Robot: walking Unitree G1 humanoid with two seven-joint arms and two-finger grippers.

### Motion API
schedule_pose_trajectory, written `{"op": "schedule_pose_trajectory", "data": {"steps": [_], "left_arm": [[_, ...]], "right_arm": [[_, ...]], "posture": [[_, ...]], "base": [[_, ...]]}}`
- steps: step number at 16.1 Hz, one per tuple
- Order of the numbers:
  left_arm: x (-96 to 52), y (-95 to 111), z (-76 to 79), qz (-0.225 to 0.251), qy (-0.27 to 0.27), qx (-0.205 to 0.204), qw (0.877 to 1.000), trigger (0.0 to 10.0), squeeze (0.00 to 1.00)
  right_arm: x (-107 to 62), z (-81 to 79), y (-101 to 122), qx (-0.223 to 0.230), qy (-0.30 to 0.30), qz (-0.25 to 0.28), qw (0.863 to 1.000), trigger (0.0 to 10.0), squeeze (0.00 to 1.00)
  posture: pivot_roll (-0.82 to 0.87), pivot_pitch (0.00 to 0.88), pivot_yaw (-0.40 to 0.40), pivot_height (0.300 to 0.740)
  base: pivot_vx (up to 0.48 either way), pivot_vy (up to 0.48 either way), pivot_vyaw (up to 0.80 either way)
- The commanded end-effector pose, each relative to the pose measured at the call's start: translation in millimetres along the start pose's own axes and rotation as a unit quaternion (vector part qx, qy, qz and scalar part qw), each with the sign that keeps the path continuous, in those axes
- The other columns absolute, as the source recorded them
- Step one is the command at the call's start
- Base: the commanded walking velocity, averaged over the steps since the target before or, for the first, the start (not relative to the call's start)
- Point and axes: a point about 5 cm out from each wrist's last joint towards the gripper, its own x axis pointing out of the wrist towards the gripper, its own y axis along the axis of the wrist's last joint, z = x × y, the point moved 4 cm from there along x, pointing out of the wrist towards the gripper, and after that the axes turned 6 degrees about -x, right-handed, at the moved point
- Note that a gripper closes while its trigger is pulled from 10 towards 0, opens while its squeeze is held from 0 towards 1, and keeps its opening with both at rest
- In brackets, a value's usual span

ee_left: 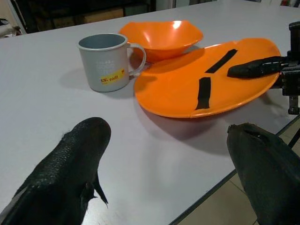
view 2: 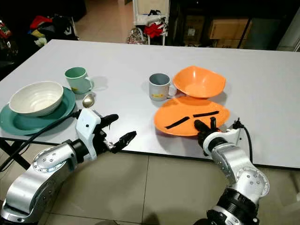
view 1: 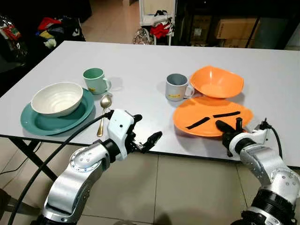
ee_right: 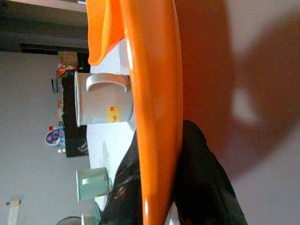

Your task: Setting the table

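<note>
The white table [view 1: 140,70] carried two place settings. The right-hand one was in work.

Orange plate [view 1: 206,123], two black tape strips on its face, lay near the table's front edge with its near rim at the right gripper [view 1: 228,132]. In the right wrist view the rim [ee_right: 157,117] ran between the two black fingers [ee_right: 201,178], one above the plate face and one below, clamped on it. Judgement: an edge pinch, since a flat plate offers no other hold, used to slide or lift it into position. The plate is slightly oval; its long axis ran roughly along the table edge, crosswise to the fingers.

Orange bowl [view 1: 216,81] sat beyond the fingertips, touching or overlapping the plate's far rim. Grey mug [view 1: 177,87] stood just beside the plate on the side toward the left arm, handle toward the bowl.

Left setting looked complete: white bowl [view 1: 57,98] on teal plate [view 1: 47,123], green mug [view 1: 95,80] behind, gold spoon [view 1: 103,112] alongside, with its long axis running from the table edge inward, bowl end away from the robot.

Left gripper [view 1: 146,141] hovered at the table's front edge between the settings, fingers apart and empty, pointing toward the orange plate.
</note>
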Motion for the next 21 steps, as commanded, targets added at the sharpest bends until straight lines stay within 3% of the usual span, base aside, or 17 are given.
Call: {"op": "schedule_pose_trajectory", "data": {"steps": [1,5,6,8,12,15,21], "left_arm": [[-0.1,2,-2.0,0.0,0.007,0.011,1.0,10.0,0.0],[1.1,1,-0.8,-0.001,0.01,0.015,1.0,10.0,0.0],[1.0,1,-1.1,-0.002,0.011,0.016,1.0,10.0,0.0],[-1.0,1,-1.7,-0.003,0.015,0.02,1.0,10.0,0.0],[-1.6,0,0.0,-0.001,0.018,0.018,1.0,10.0,0.0],[1.2,0,6.0,0.001,0.013,0.015,1.0,10.0,0.0],[4.6,-1,8.1,0.002,0.016,0.014,1.0,10.0,0.0]], "right_arm": [[9.0,-3.2,3,-0.015,0.005,-0.006,1.0,10.0,0.0],[21.1,-3.8,0,-0.018,0.015,-0.019,1.0,10.0,0.0],[24.0,-3.0,-2,-0.017,0.014,-0.023,0.999,10.0,1.0],[28.2,-7.0,-2,-0.025,0.023,-0.023,0.999,10.0,1.0],[16.8,-13.3,-3,-0.05,0.026,-0.019,0.998,10.0,1.0],[-5.5,-3.4,-12,-0.093,-0.011,-0.029,0.995,10.0,1.0],[-32.3,11.0,-6,-0.102,-0.055,0.006,0.993,10.0,1.0]], "posture": [[0.05,0.0,0.037,0.74],[0.06,0.0,0.037,0.74],[0.06,0.0,0.039,0.74],[0.07,0.0,0.027,0.74],[0.08,0.0,0.023,0.74],[0.07,0.0,0.028,0.74],[0.06,0.0,0.046,0.74]], "base": [[0.0,0.0,0.0],[0.0,0.0,0.0],[0.0,0.0,0.0],[0.0,0.0,0.0],[0.0,0.0,0.0],[0.0,0.0,0.0],[0.0,0.0,0.0]]}}
